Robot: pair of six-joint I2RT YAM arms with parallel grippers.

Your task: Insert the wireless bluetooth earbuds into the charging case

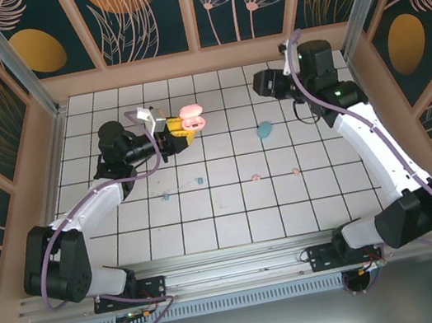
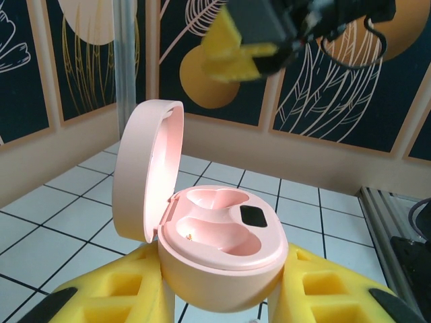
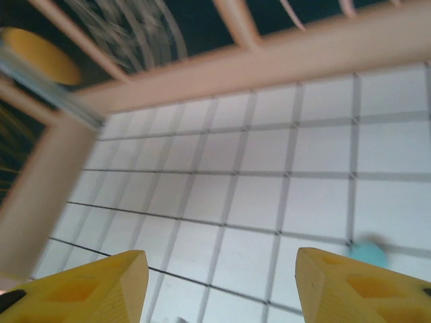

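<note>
The left claw [image 1: 182,134] hovers at ten o'clock high above the tiled floor [image 1: 236,225], clamped on the open pink case [image 1: 192,118], lid up, well clear of the left wall [image 1: 50,161]. From its six to four o'clock, a teal earbud [image 1: 165,195], a second teal earbud [image 1: 199,181] and a pink earbud [image 1: 256,177] lie on open tiles mid-floor. A teal case [image 1: 265,129] lies right of centre. The right claw [image 1: 259,84] hovers at one o'clock near the back wall [image 1: 198,62], fingers wide apart, gripping nothing.

Pink charging case [image 2: 222,262], lid open and upright, gripped in the left claw [image 2: 222,299]; teal earbuds [image 1: 199,181] and pink earbud [image 1: 257,177] lie well apart from it.
</note>
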